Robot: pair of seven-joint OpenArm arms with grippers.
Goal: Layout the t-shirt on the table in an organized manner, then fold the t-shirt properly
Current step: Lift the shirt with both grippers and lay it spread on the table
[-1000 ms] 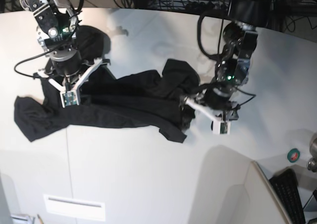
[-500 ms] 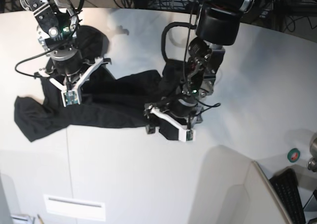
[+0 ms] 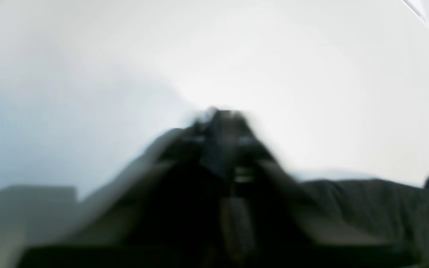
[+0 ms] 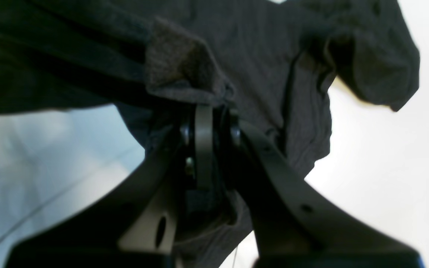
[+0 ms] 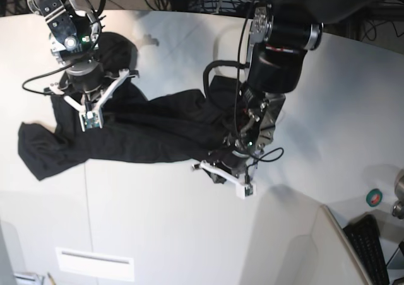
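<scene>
The black t-shirt (image 5: 145,133) lies crumpled in a long band across the white table (image 5: 158,222), with no print showing. My right gripper (image 5: 88,120) is shut on a fold of the shirt near its left end. The right wrist view shows its jaws (image 4: 209,115) pinching dark fabric (image 4: 259,48). My left gripper (image 5: 224,174) is at the shirt's lower right hem. In the blurred left wrist view its jaws (image 3: 223,117) look closed with dark cloth between them, and more shirt (image 3: 367,201) lies to the right.
A thin seam line (image 5: 86,203) runs down the table. A white label plate (image 5: 95,263) sits near the front edge. A slanted white panel (image 5: 315,247), a green tape roll (image 5: 374,198) and a keyboard (image 5: 369,247) are at the lower right. Cables lie along the back.
The left arm swung from the shirt's right end to its lower hem and its jaws went from wide open to closed. The right gripper shifted slightly, still holding cloth.
</scene>
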